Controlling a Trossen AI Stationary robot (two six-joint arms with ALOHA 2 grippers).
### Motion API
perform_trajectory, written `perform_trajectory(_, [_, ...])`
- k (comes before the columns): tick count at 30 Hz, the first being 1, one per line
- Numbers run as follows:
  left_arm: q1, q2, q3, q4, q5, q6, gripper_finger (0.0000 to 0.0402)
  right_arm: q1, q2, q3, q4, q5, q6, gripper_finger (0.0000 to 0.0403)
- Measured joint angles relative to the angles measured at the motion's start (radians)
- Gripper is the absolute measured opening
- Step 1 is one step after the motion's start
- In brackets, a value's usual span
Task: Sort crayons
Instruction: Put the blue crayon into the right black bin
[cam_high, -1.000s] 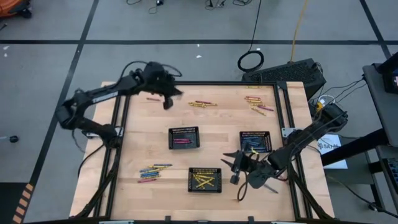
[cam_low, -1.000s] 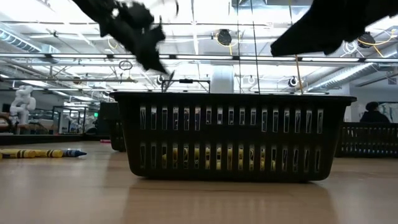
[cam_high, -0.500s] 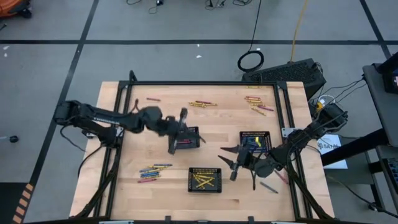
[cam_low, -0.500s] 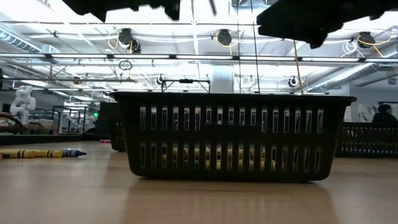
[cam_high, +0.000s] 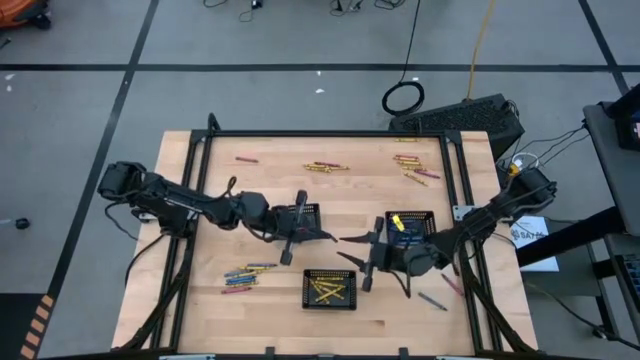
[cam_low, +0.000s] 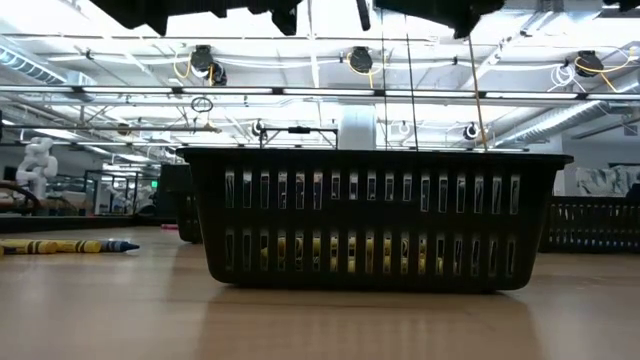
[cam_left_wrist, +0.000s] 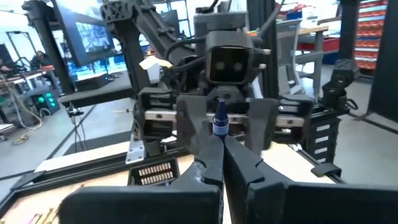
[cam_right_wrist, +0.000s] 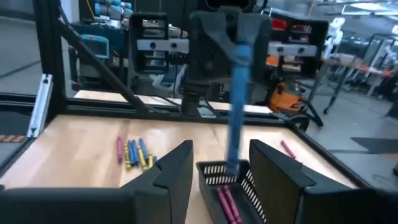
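Between the two grippers near table centre: a blue crayon (cam_left_wrist: 219, 121), pinched by its end in the left gripper (cam_high: 308, 230), long axis upright, tip aimed up. Right fingers (cam_right_wrist: 178, 163) spread apart, gripping nothing, crayon just beyond their tips. Pink-crayon tray (cam_high: 313, 210) just beside the left gripper; yellow-crayon tray (cam_high: 330, 288) at 6 o'clock.

My 2 arms are matte black, jointed, trailing black cables. Left gripper (cam_left_wrist: 222, 149) has 2 thick, angular fingers; right gripper (cam_right_wrist: 219, 163) has 2 broad, flat black ones.
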Motion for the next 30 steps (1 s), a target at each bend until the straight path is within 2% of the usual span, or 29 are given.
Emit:
perform_trajectory(11, [-0.006, -0.001, 0.001, 0.008, -0.002, -0.002, 0.0000, -0.048, 0.025, 0.025, -0.041, 0.003, 0.066, 0.0137])
perform_trajectory(15, [-0.006, -0.001, 0.001, 0.008, -0.002, -0.002, 0.0000, -0.050, 0.025, 0.025, -0.045, 0.002, 0.069, 0.0102])
perform_trajectory(21, [-0.006, -0.001, 0.001, 0.008, -0.001, -0.002, 0.0000, -0.050, 0.025, 0.025, -0.054, -0.013, 0.066, 0.0014])
perform_trajectory(26, [-0.006, -0.001, 0.001, 0.003, -0.003, -0.002, 0.0000, -0.051, 0.025, 0.025, -0.071, -0.013, 0.076, 0.0012])
perform_trajectory(30, [-0.006, -0.002, 0.002, -0.059, -0.058, -0.002, 0.0000, -0.048, 0.025, 0.025, -0.072, 0.062, 0.075, 0.0004])
